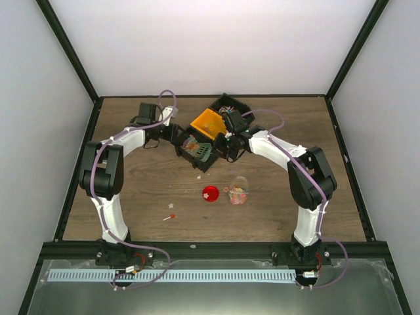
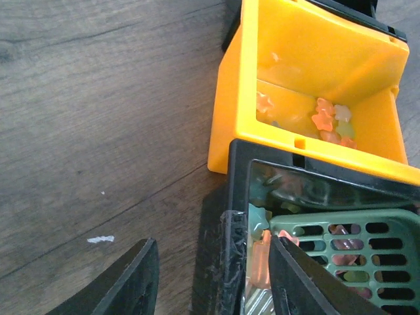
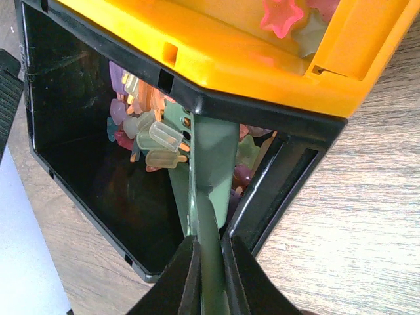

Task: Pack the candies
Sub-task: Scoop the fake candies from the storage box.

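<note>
Candies [image 3: 154, 141] lie heaped in a black bin [image 3: 72, 151], and the green slotted scoop [image 3: 205, 147] is dipped among them. My right gripper [image 3: 210, 239] is shut on the scoop's handle. More star-shaped candies [image 2: 325, 118] sit in the orange bin [image 2: 230, 98] behind it. My left gripper [image 2: 213, 244] is open and straddles the black bin's near wall [image 2: 233, 262]. One finger is inside by the scoop [image 2: 354, 243] and the other stands outside, apart from the wall. In the top view both grippers meet at this bin [image 1: 197, 149].
A clear jar [image 1: 238, 190] holding some candies stands in front of the bins, with the round red lid [image 1: 210, 193] on the table to its left. A few loose candies [image 1: 169, 216] lie on the wood. Another black bin [image 1: 231, 105] sits behind the orange one.
</note>
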`<action>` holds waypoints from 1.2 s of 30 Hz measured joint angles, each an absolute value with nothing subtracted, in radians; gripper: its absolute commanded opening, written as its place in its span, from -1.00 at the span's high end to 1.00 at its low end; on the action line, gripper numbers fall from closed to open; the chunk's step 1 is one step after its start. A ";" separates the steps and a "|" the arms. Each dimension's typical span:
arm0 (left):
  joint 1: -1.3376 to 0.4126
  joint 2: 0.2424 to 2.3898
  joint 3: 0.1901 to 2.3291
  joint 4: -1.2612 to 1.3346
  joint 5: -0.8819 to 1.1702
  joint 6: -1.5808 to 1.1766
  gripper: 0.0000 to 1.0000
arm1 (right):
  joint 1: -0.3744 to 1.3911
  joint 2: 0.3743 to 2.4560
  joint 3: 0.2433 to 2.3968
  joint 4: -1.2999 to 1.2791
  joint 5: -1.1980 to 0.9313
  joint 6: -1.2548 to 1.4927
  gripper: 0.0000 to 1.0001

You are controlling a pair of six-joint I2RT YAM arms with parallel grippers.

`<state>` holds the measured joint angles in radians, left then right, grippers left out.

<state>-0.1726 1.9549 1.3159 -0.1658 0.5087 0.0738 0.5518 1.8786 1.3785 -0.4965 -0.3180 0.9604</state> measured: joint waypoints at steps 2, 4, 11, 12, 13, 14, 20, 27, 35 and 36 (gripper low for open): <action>-0.173 1.955 1.312 -0.165 0.521 0.082 -0.08 | 0.551 1.879 1.379 -0.497 -0.319 0.959 0.99; -0.173 1.955 1.312 -0.165 0.529 0.081 -0.09 | 0.551 1.880 1.379 -0.496 -0.319 0.958 0.99; -0.173 1.956 1.318 -0.183 0.557 0.106 0.29 | 0.551 1.880 1.379 -0.496 -0.319 0.958 0.99; -0.173 1.958 1.319 -0.187 0.558 0.110 0.31 | 0.551 1.880 1.379 -0.497 -0.319 0.958 0.99; -0.173 1.961 1.320 -0.189 0.561 0.113 0.33 | 0.551 1.880 1.379 -0.497 -0.319 0.958 0.99; -0.173 1.963 1.320 -0.191 0.563 0.114 0.33 | 0.551 1.880 1.379 -0.497 -0.319 0.958 0.99; -0.176 1.995 1.320 -0.199 0.582 0.116 0.45 | 0.551 1.880 1.379 -0.498 -0.319 0.958 0.99; -0.180 2.005 1.320 -0.204 0.579 0.111 0.83 | 0.551 1.880 1.379 -0.499 -0.319 0.960 0.99; -0.188 2.005 1.320 -0.198 0.575 0.097 0.92 | 0.547 1.899 1.459 -0.604 -0.288 1.008 0.99; -0.191 2.005 1.320 -0.196 0.571 0.095 0.92 | 0.552 1.899 1.467 -0.620 -0.279 1.012 0.99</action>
<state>-0.1905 2.0052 1.3201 -0.1963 0.5709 0.0948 0.5518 1.8988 1.4666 -0.6197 -0.2790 1.0122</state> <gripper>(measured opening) 0.105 0.076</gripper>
